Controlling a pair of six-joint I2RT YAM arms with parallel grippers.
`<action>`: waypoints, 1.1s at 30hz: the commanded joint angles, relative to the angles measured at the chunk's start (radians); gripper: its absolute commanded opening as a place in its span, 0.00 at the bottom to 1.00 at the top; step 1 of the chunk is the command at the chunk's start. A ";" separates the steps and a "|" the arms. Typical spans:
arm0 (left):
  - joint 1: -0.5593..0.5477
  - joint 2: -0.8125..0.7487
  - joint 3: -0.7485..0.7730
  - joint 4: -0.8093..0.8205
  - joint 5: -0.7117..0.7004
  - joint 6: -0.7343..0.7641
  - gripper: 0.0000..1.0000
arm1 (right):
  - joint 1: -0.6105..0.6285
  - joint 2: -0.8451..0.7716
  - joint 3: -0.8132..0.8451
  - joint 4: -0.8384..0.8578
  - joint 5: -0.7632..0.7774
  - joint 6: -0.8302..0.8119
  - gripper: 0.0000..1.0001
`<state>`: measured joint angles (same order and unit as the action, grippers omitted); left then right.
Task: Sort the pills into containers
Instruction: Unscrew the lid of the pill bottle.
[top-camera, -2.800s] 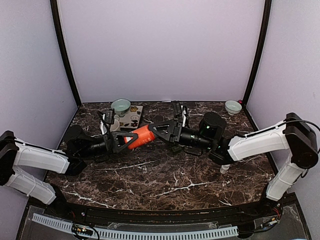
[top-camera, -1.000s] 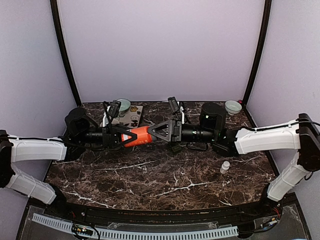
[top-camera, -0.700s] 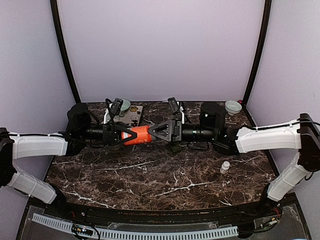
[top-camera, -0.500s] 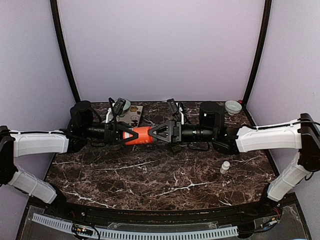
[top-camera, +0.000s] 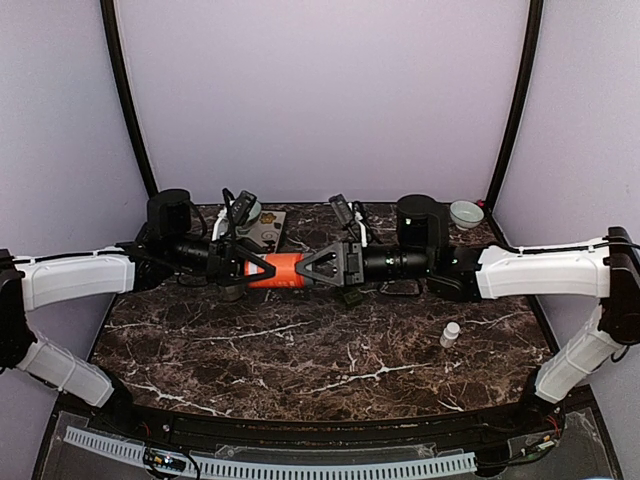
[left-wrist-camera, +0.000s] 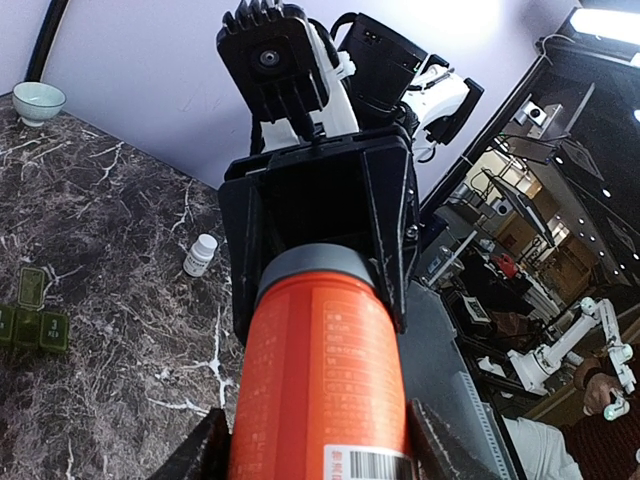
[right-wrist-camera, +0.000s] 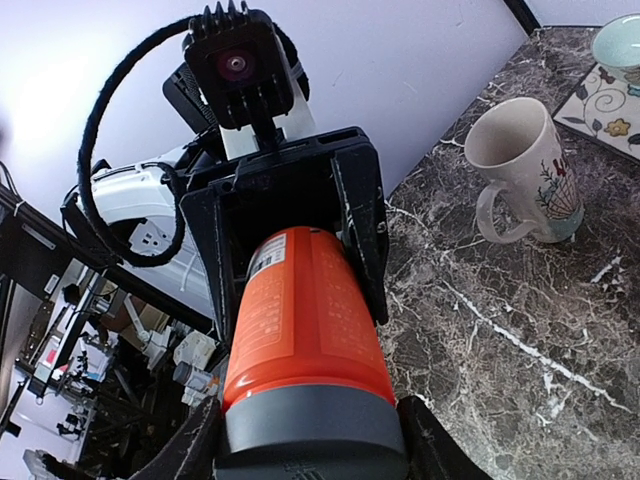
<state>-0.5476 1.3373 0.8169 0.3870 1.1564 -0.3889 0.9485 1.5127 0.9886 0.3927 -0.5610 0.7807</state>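
Above the table's far middle: the orange bottle (top-camera: 283, 270) was held clear of the marble table (top-camera: 300, 350), level between the two arms.
Long axis: it was laid left to right, with the base turned toward the left arm and the grey cap (right-wrist-camera: 310, 425) toward the right arm.
Left gripper (top-camera: 262, 268): it was clenched on the orange body near the base, with a finger pressed to each side.
Right gripper (top-camera: 306, 268): it was closed about the grey cap from the opposite end. Its pads were seen against the cap's sides in both wrist views, but how firmly could not be told.
Deciding relation: the two grippers were lined up nose to nose on the bottle's own axis. A turn of the right wrist about that axis is judged to be what opening would call for, with the body braced by the left.
Nearer arm: the bottle was shared, so neither arm was favoured; only the cap end belonged to the right.
Containers: a white bowl (top-camera: 465, 213) was set at the far right corner, and a second bowl (top-camera: 250, 208) was half hidden behind the left gripper. Both lay behind the bottle.
Small white vial (top-camera: 451, 333): it was stood upright on the table by the right arm, well apart from the bottle.
Risk: a slack left hold is judged likely to let the body spin with the cap.
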 joint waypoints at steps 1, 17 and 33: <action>0.018 0.015 0.036 0.089 0.142 -0.111 0.08 | 0.014 -0.045 0.037 -0.099 0.007 -0.178 0.11; 0.021 0.040 0.058 0.391 0.315 -0.468 0.00 | 0.198 -0.149 0.034 -0.315 0.559 -0.834 0.09; 0.021 0.040 0.051 0.358 0.351 -0.451 0.00 | 0.229 -0.135 0.004 -0.239 0.707 -1.011 0.43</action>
<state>-0.5373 1.4101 0.8375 0.7052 1.4078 -0.8410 1.2037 1.3708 1.0157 0.2134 -0.0113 -0.1818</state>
